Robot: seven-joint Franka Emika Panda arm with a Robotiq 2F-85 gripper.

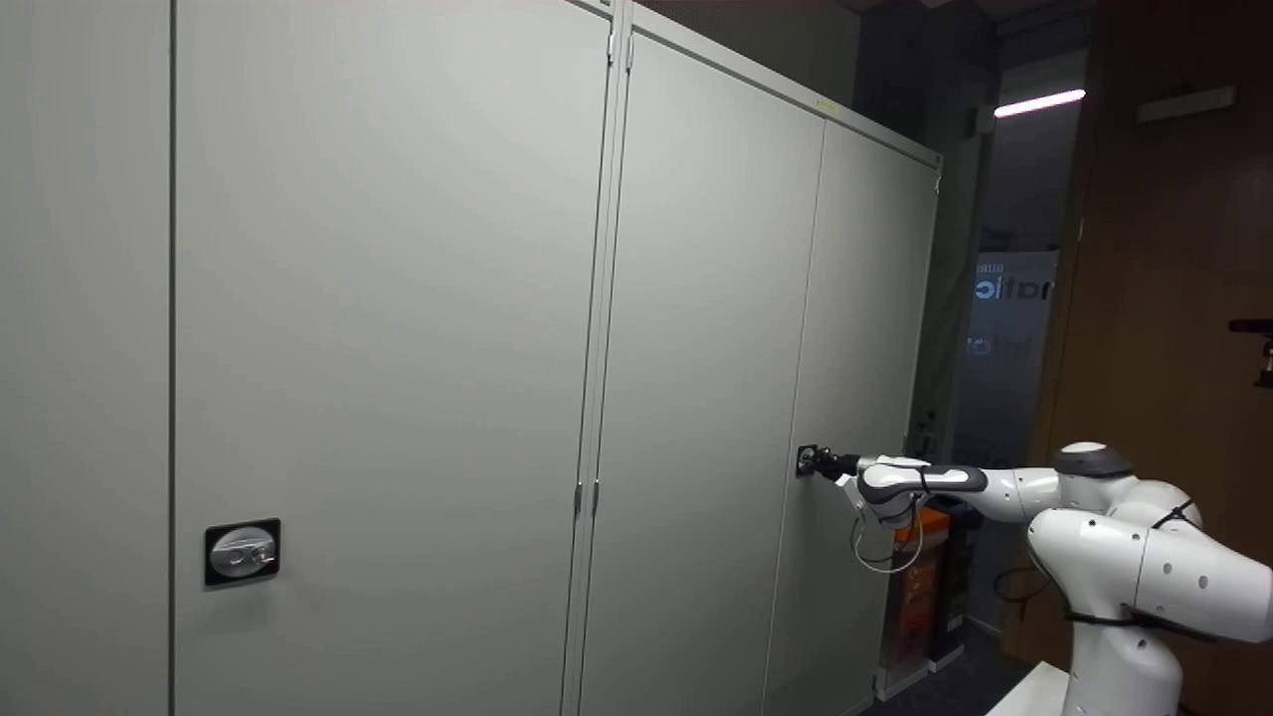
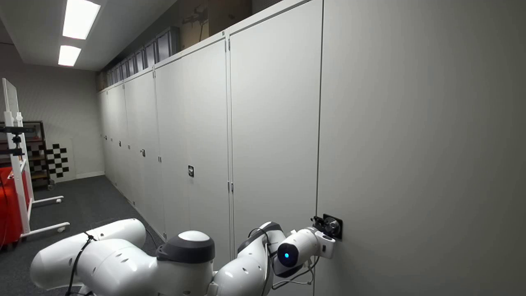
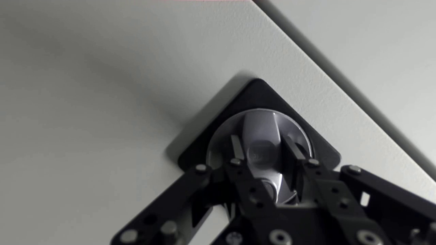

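Your gripper (image 3: 263,146) is at the silver handle (image 3: 261,126) of a tall grey cabinet. Its jaws stand only partly apart: in the wrist view one finger lies along the left of the handle's raised bar and the other along its right, both close against it, so you have the bar pinched between them. The handle sits in a black plate (image 3: 258,93), and the bar runs at a slant to the plate's edges. The plate is on the right-hand door (image 2: 411,144) of the pair, just beside the dark gap (image 3: 340,78) between the doors. Both exterior views show your gripper up against the plate.

In an exterior view your arm (image 1: 1029,492) reaches in from the right, near a white tabletop (image 1: 1032,694). Behind it stands an orange-topped bin (image 1: 917,582), with a brown wall (image 1: 1164,398) at the far right. A matching handle plate (image 1: 242,552) is on the nearer cabinet at the left.

In an exterior view a row of cabinets (image 2: 139,111) runs to the far left, with grey boxes (image 2: 164,43) on top, and a checkered board (image 2: 57,160) stands at the far end.
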